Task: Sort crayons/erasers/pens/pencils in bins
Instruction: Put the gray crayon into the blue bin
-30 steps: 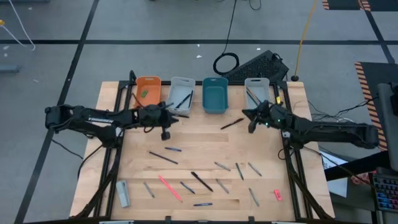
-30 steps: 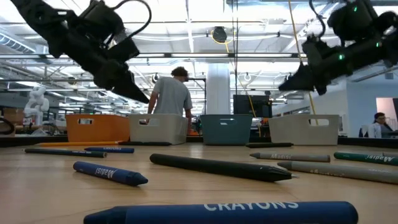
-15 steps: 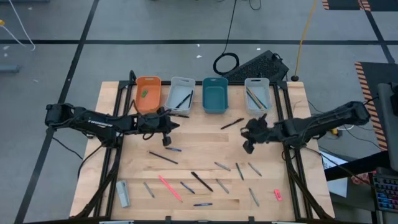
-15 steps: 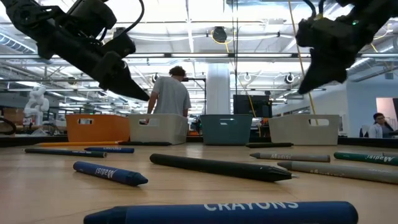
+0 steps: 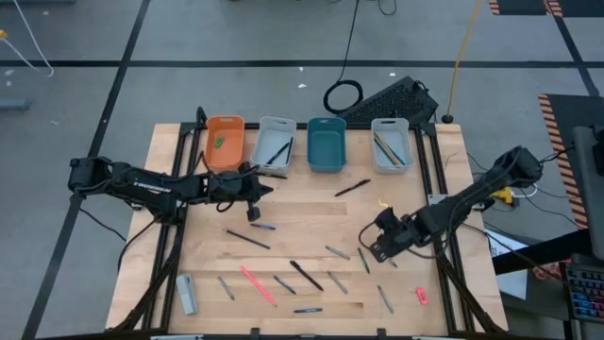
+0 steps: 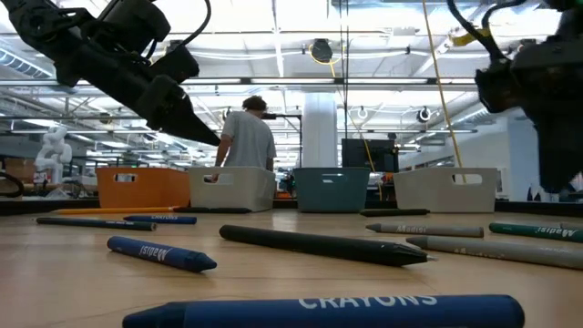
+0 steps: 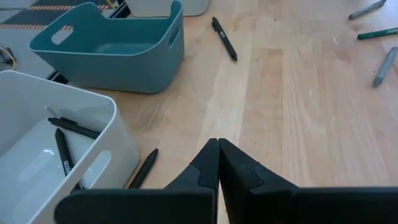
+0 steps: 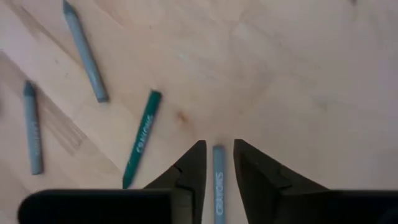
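While the left gripper (image 7: 217,144) is idling pinched closed by the pale grey-white plastic bin (image 7: 93,118), the right gripper (image 8: 217,148) is hovering slightly parted, straddling a slim grey wax crayon (image 8: 218,180) lying flat on the wooden table (image 8: 298,74).

Four bins (image 5: 275,143) line the table's (image 5: 311,208) far edge (sticks (image 5: 307,275) lie scattered nearer).

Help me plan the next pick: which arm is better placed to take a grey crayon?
The right arm. Its claw is open, straddling a grey crayon on the table. The left claw is shut, near the white bin.
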### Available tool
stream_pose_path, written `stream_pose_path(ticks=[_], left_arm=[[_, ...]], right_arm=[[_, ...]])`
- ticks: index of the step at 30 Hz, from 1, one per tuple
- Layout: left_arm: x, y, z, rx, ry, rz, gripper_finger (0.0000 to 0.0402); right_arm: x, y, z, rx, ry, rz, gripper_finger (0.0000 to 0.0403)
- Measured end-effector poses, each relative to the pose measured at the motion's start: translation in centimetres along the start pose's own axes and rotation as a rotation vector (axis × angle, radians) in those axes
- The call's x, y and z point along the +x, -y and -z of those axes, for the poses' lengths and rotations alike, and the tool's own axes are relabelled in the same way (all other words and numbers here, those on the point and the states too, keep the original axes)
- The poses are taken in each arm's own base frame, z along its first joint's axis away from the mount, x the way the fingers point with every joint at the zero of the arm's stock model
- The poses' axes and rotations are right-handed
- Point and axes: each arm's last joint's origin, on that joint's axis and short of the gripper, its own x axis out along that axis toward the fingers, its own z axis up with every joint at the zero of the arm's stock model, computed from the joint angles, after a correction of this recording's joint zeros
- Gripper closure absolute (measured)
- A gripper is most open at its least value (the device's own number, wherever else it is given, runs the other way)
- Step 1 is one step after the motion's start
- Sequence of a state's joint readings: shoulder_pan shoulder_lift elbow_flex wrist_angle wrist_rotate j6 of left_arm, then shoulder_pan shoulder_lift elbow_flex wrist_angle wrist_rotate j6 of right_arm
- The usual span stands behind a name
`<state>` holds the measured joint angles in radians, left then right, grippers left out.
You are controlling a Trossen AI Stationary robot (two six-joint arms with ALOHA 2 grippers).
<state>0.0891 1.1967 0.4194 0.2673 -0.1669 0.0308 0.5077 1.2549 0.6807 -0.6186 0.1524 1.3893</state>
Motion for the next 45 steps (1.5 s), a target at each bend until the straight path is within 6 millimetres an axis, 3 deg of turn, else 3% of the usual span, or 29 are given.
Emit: stream_pose_path(ticks=[11, 28, 45], left_arm=[[0.0, 0.0, 0.0, -0.007, -0.001, 0.000, 0.0398], [0.0, 0.0, 0.1, -0.013, -0.005, 0.006, 0.0390], [0.0, 0.0, 0.1, -0.013, -0.013, 0.009, 0.0396]], right_arm=[[1.4, -0.2, 1.1, 0.011, -0.097, 0.064, 0.0297], [3.0, -1.1, 1.3, -0.047, -0.130, 0.141, 0.0296], [3.0, -0.2, 1.1, 0.055, -0.139, 0.275, 0.0351]])
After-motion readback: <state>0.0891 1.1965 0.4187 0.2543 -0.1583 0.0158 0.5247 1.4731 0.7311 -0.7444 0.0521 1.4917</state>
